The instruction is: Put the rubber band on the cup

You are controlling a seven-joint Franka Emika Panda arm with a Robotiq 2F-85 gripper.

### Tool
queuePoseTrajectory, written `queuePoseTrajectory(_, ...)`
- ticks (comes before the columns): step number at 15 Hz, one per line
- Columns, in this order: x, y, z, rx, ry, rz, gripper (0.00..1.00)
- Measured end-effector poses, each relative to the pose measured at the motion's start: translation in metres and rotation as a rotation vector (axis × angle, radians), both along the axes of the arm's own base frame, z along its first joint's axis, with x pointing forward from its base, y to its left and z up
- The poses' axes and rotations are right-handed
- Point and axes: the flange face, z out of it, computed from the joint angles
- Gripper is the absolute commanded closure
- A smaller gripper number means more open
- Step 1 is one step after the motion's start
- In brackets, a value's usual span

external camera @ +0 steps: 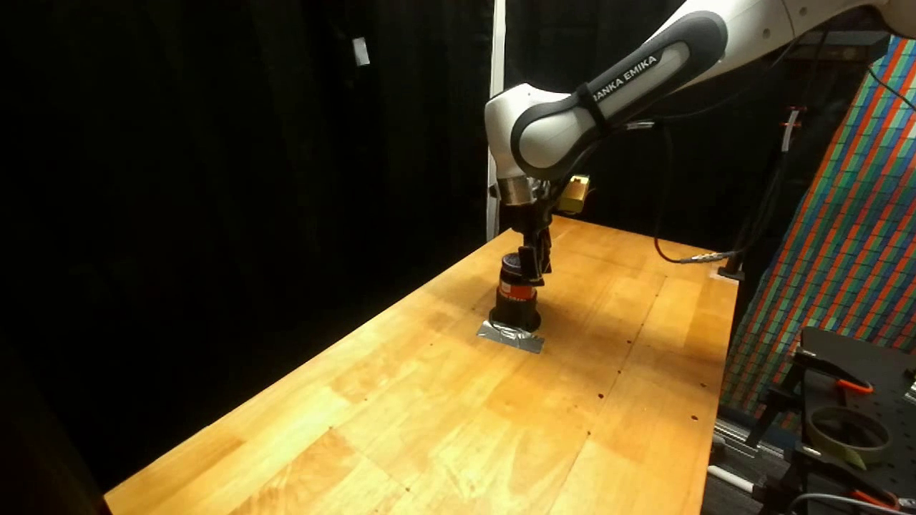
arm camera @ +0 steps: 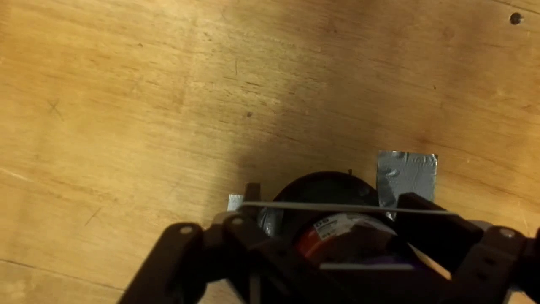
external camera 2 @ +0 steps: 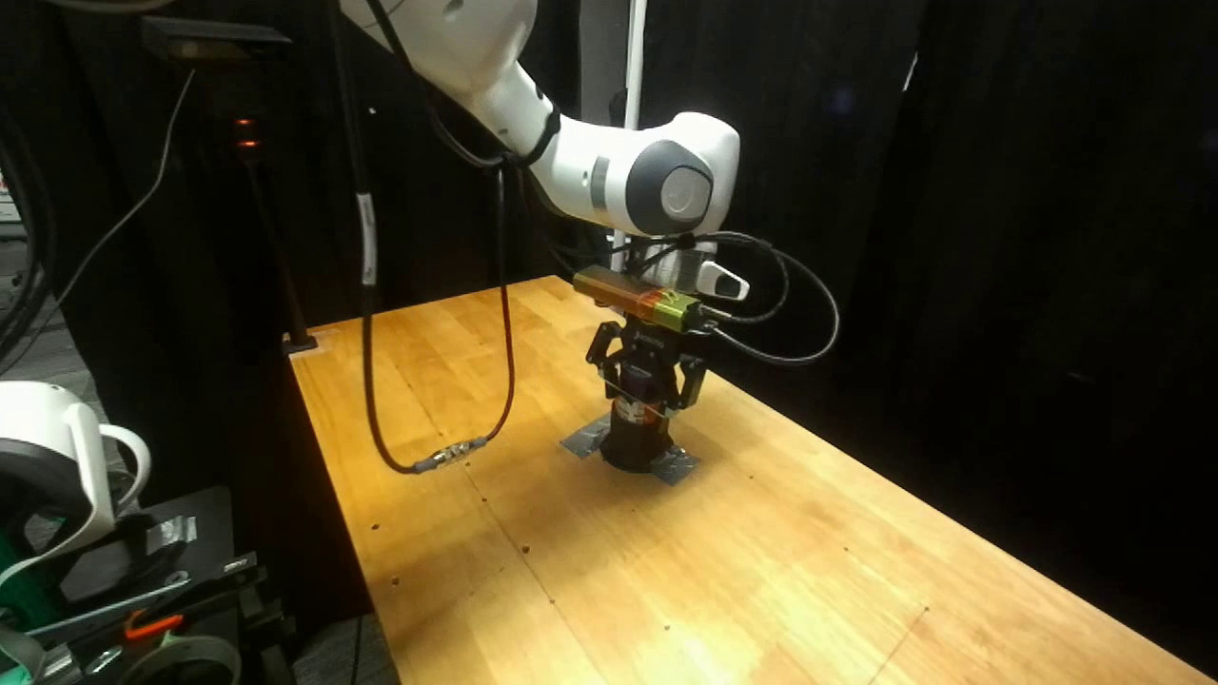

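The cup [external camera: 517, 292], with an orange-red label and dark upper part, stands upright in a black round base [external camera: 514, 315] on the wooden table. It shows in both exterior views [external camera 2: 632, 411] and partly in the wrist view [arm camera: 310, 242]. My gripper [arm camera: 332, 202] is open, fingers pointing down, spread on either side of the cup's upper part; it also shows in the exterior views [external camera: 537, 277] [external camera 2: 639, 398]. The pale rubber band [arm camera: 350, 207] is stretched between the fingers, with one strand passing in front of the cup. A second pale strand shows lower. Finger contact with the cup cannot be told.
Silver tape strips [external camera: 512, 336] [arm camera: 407, 173] hold the base to the table [external camera: 458, 429]. A hanging cable [external camera 2: 447, 457] loops over the table's side. A cart with a tape roll [external camera: 848, 433] stands beside the table. Black curtains hang behind.
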Motion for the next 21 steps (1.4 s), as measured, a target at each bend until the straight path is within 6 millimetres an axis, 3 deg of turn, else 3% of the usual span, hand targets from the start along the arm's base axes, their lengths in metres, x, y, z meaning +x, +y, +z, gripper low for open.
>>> queuePoseTrajectory(6,-0.04,-0.005,0.0,0.032,-0.201,0.013,0.93)
queuePoseTrajectory(8,-0.055,-0.013,0.0,0.043,-0.27,0.006,0.98)
queuePoseTrajectory(14,-0.119,-0.037,-0.012,0.061,-0.496,0.033,0.92)
queuePoseTrajectory(21,-0.19,-0.052,-0.025,0.172,-0.812,0.098,0.94)
